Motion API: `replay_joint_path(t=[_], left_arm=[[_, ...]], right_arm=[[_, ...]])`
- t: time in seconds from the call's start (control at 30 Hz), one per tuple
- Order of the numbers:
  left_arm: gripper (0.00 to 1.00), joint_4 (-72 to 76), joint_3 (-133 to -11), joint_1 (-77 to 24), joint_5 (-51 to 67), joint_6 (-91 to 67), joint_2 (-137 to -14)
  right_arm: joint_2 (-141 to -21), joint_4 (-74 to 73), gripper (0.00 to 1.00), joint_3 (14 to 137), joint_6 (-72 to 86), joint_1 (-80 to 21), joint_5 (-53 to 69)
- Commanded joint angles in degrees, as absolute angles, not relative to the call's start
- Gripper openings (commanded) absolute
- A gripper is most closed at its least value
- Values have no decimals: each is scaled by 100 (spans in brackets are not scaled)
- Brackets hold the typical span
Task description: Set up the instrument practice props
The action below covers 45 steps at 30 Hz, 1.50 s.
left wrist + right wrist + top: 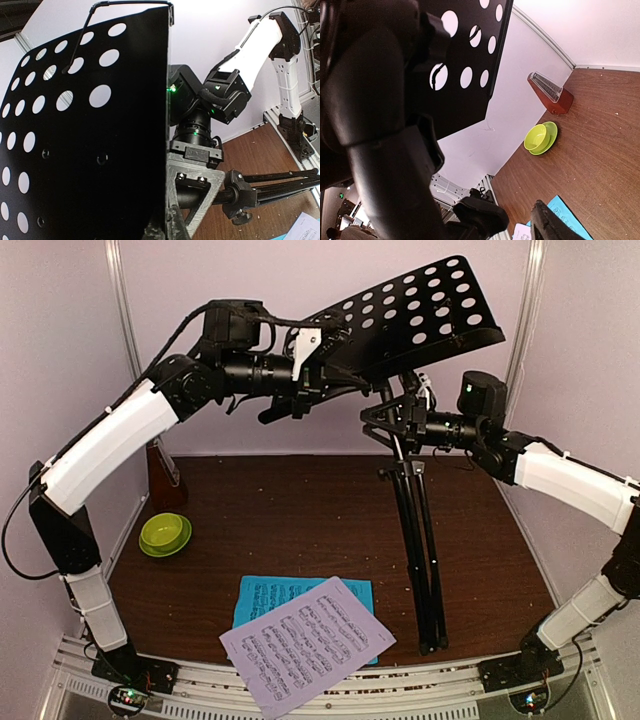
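Observation:
The black perforated music stand is held up, its tripod legs folded together, at the right of the table. My left gripper is shut on the lower left edge of the stand's desk; in the left wrist view that desk fills the left side, its edge running down between my fingers. My right gripper is at the stand's pole just under the desk, its jaws apart, the pole beside its left finger. The white sheet lies over the cyan sheet at the table's front. The wooden metronome stands at the back left.
A lime-green bowl on its saucer sits at the left, in front of the metronome, and also shows in the right wrist view. White walls close the back and sides. The tripod's legs reach to the table's front right edge.

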<state>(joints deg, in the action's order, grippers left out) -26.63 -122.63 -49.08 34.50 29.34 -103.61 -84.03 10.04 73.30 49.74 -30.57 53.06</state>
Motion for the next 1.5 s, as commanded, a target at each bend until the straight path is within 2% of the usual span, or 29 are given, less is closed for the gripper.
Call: replay_joint_path(t=[0.0, 0.2, 0.5, 0.87, 0.93, 0.97, 1.17, 1.47], left_arm=[[0, -672, -12498, -4975, 3755, 3051, -9633], [0, -988, -12517, -4976, 3738, 3312, -9609], [0, -1227, -12332, -4975, 3651, 3513, -9446], [0, -1189, -12171, -4975, 3477, 3578, -9330], [0, -1098, -12077, -4975, 3383, 3560, -9267], [4, -1021, -11992, -4975, 3338, 3557, -9227], [29, -756, -11539, -4979, 3020, 3472, -8977], [48, -287, -10396, -4961, 1906, 3085, -8184]], right_arm=[[-8434, 1050, 62, 7540, 4963, -3094, 5220], [-8361, 844, 65, 7598, 4812, -3051, 5274], [-8176, 481, 49, 7477, 4564, -2893, 5179], [-8216, 719, 16, 7641, 4719, -2921, 5182], [-8203, 810, 3, 7694, 4746, -2950, 5174], [-8182, 862, 0, 7703, 4785, -2945, 5157], [-8068, 1413, 0, 7826, 4978, -2938, 4832], [-8090, 1778, 0, 8513, 4955, -2898, 4164]])
